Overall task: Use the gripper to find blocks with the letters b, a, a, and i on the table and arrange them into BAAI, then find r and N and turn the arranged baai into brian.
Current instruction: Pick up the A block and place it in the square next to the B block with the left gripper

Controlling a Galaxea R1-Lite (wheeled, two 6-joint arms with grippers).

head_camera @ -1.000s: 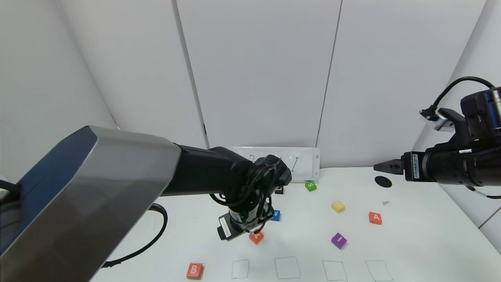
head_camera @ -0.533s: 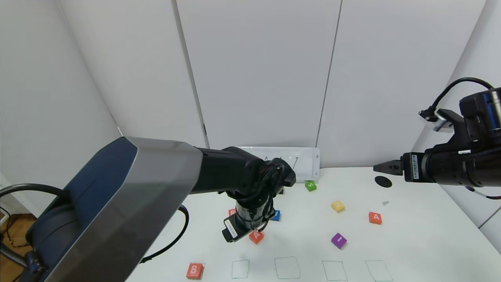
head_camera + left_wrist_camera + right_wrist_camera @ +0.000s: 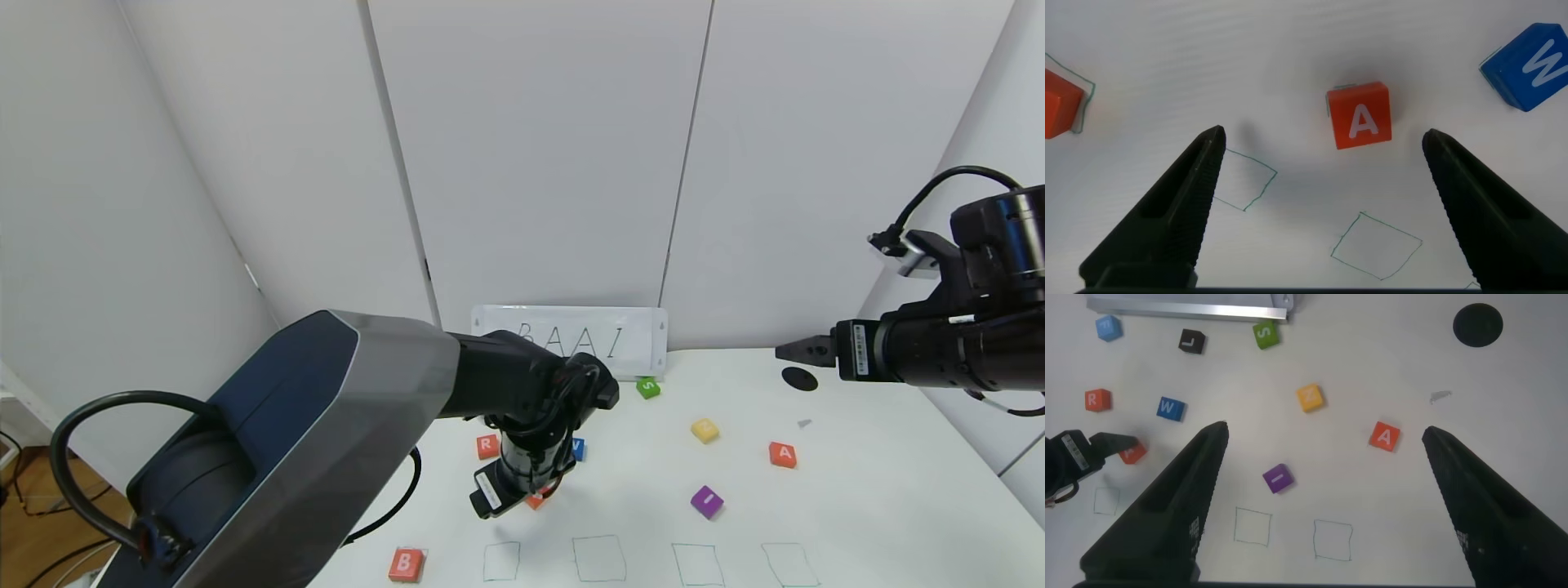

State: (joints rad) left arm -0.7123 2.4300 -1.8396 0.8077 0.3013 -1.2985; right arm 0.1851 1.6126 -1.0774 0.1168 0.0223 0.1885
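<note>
Mostly hidden under the left arm's wrist in the head view, an orange-red A block [image 3: 1360,115] shows only a sliver there, while the left wrist view gives it whole, lying on the white worktop [image 3: 857,506] between the spread fingers of the left claw [image 3: 1323,212], which hangs above it, wide and holding nothing. The B block [image 3: 406,563] sits at the near edge beside the row of green drawn squares, its square partly cut off by the frame. The second A block [image 3: 782,454] lies to the right, the purple I block [image 3: 706,501] nearer the middle, and r [image 3: 487,446] just left of the arm, with the blue W block [image 3: 577,448] half covered behind it. The right claw [image 3: 796,351] is raised at the far right, wide apart in its own wrist view.
</note>
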